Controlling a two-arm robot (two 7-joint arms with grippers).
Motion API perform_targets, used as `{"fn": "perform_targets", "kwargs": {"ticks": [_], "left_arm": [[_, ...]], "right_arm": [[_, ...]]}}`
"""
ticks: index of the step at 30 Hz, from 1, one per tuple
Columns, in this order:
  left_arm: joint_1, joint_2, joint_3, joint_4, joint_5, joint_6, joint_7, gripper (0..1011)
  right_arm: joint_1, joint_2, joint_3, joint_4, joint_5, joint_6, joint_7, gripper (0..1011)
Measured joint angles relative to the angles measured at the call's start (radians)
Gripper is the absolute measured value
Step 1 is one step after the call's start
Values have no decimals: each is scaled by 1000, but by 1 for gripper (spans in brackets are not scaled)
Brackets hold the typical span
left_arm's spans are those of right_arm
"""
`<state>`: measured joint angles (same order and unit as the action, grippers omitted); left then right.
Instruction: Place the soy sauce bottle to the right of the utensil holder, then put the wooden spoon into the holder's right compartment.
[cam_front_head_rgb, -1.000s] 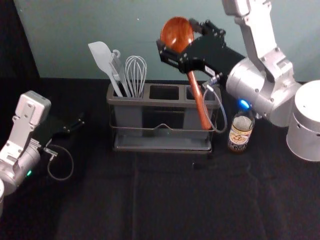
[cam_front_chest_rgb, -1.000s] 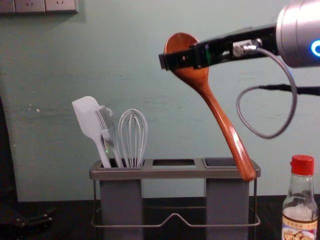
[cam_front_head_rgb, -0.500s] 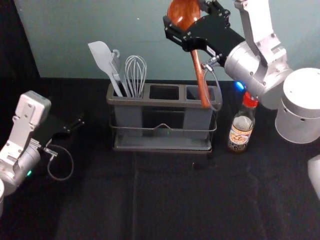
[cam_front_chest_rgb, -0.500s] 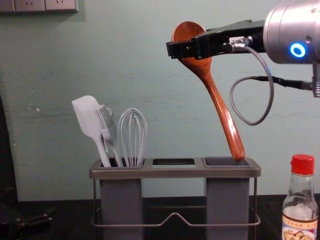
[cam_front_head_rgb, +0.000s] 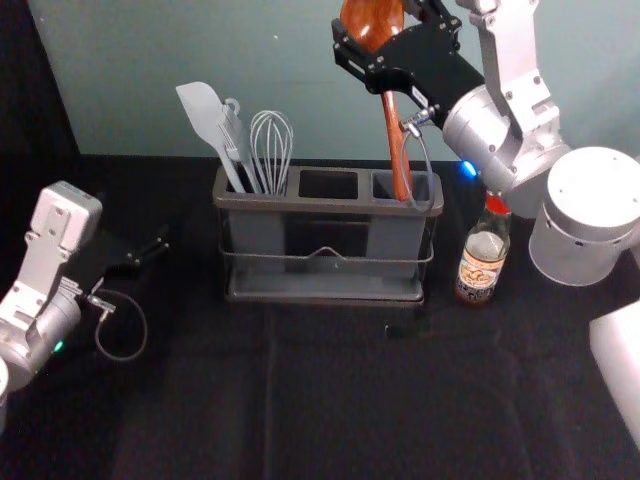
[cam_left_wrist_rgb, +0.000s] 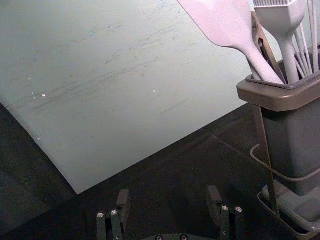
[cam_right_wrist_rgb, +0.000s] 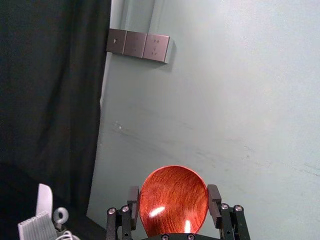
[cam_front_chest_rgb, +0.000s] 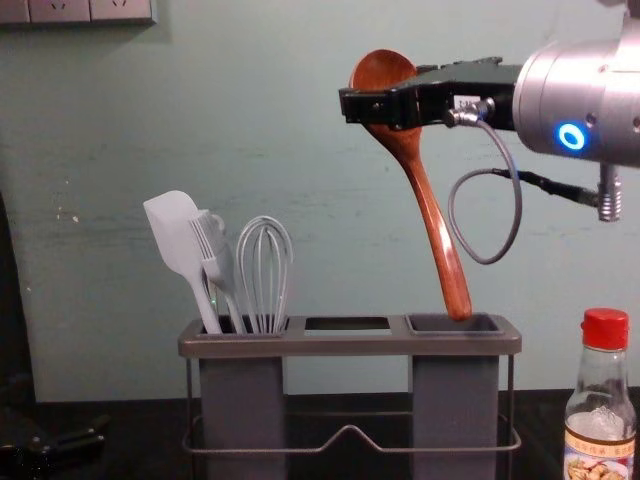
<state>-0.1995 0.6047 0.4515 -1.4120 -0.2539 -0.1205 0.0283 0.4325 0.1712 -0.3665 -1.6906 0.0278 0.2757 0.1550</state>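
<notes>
Head view shows my right gripper (cam_front_head_rgb: 376, 24) above the utensil holder (cam_front_head_rgb: 290, 203), at its right part, with the wooden spoon (cam_front_chest_rgb: 398, 145) in its hold. In the right wrist view my 2 fingers (cam_right_wrist_rgb: 215, 202) stand partly open, as wide as the spoon's bowl (cam_right_wrist_rgb: 172, 200) asks, and they press it from both sides. The bowl is up and the handle (cam_front_chest_rgb: 438, 240) goes down from it with a tilt. In the chest view the lower end of this handle is at the opening of the right compartment (cam_front_chest_rgb: 455, 400), around the level of its rim; if it touches the rim, I cannot tell.

The soy sauce bottle (cam_front_head_rgb: 481, 262) stands upright on the table (cam_front_head_rgb: 350, 400), to the right of the holder and near it. It has a red cap (cam_front_chest_rgb: 605, 329), and my right forearm is above it in the head view.

My left gripper (cam_front_head_rgb: 150, 250) rests low over the table, well apart from the holder, on its left side. In the left wrist view its fingers are wide apart and have hold of nothing.

In the left compartment (cam_front_chest_rgb: 242, 400) 3 pale tools stand together: a spatula (cam_front_chest_rgb: 182, 240), a brush (cam_front_chest_rgb: 214, 255) and a whisk (cam_front_chest_rgb: 265, 270).
</notes>
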Motion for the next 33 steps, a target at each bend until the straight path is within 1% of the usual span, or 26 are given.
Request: {"fn": "perform_targets", "kwargs": {"ticks": [5, 10, 18, 27, 33], "left_arm": [[0, 0, 0, 0, 0, 0, 0, 1005], [0, 0, 0, 0, 0, 0, 0, 1005], [0, 0, 0, 0, 0, 0, 0, 1005], [0, 0, 0, 0, 0, 0, 0, 1005], [0, 0, 0, 0, 0, 0, 0, 1005]], "right_arm": [[-2, -9, 4, 23, -24, -32, -5, 838], [-7, -15, 9, 36, -44, -49, -6, 839], [-21, -21, 16, 41, -62, -55, 1, 838], [-46, -24, 37, 42, -79, -58, 23, 838], [-64, -27, 43, 34, -88, -55, 36, 839]]}}
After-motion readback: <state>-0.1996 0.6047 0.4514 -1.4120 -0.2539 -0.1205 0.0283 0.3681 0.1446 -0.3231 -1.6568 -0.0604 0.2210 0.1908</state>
